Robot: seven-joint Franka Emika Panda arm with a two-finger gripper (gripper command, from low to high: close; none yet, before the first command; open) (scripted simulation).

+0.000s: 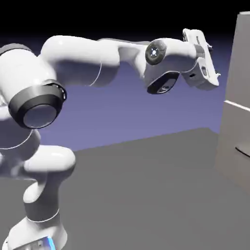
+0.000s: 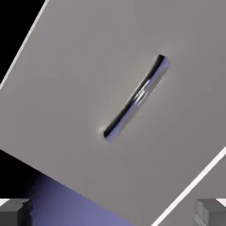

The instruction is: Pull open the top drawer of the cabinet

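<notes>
The white arm's gripper [image 2: 113, 212] stands wide open and empty, short of the tall grey-beige cabinet [image 1: 234, 136]. The top drawer's slim dark bar handle [image 2: 134, 98] lies ahead, askew to the grey finger tips [image 2: 15, 211]. Recommend rolling square, then straddling it.

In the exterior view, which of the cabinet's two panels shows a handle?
The lower panel, below the pale seam; the top drawer shows only a plain face.
</notes>
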